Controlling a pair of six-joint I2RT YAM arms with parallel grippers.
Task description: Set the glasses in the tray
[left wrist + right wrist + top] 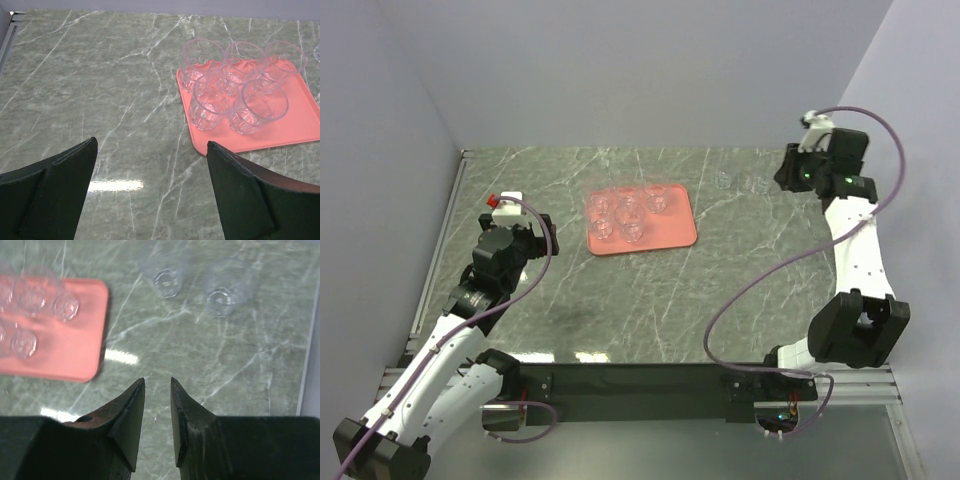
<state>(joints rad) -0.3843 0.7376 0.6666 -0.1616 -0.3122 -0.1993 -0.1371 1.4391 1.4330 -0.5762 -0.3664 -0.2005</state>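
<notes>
The salmon-pink tray (672, 234) lies at the middle of the marble table with several clear glasses (628, 212) standing close together in it. Two more glasses (725, 181) (758, 185) stand on the table at the back right. My right gripper (787, 175) hovers just right of them; in the right wrist view it (157, 380) is open by a narrow gap with nothing between the fingers, and both loose glasses (167, 277) (222, 292) lie ahead of it. My left gripper (151, 142) is wide open and empty over bare table, left of the tray (300, 125).
Grey walls close in the table on the left, back and right. A metal strip (438, 250) runs along the left edge. The right wall's foot (310, 340) is well to the right of the right-hand loose glass.
</notes>
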